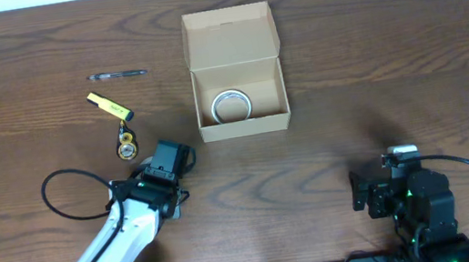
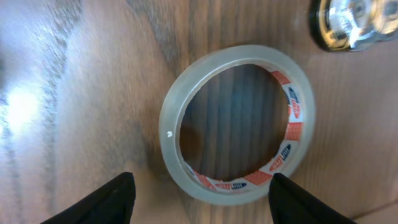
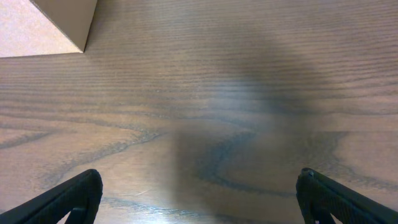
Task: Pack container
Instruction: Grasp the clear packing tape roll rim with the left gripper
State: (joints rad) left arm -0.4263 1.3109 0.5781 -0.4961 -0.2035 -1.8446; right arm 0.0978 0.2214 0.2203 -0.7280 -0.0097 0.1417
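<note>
The big brown wooden table (image 1: 393, 81) fills the whole overhead view. The container (image 1: 243, 128) sits in the upper middle of that view. Its lid is open and lies flat toward the top edge. A corner of it also shows in the upper left of the right wrist view (image 3: 43, 25).

The left arm (image 1: 113, 249) is white and reaches up from the lower left. The left gripper (image 1: 169, 158) is just below and left of the box. Its fingers (image 2: 106, 202) are wide apart. The right gripper (image 1: 367, 193) sits at the lower right, well apart from the box. Its fingers (image 3: 68, 199) are wide apart too, with only bare wood between them.

A clear tape roll (image 2: 171, 134) lies flat on the table, just ahead of the left fingers. Another tape roll (image 1: 231, 107) lies inside the box.

A pen (image 1: 116, 75) lies at the upper left. A yellow stick (image 1: 109, 104) lies just below it. A small shiny round thing (image 1: 127, 146) lies below that, near the left gripper.
</note>
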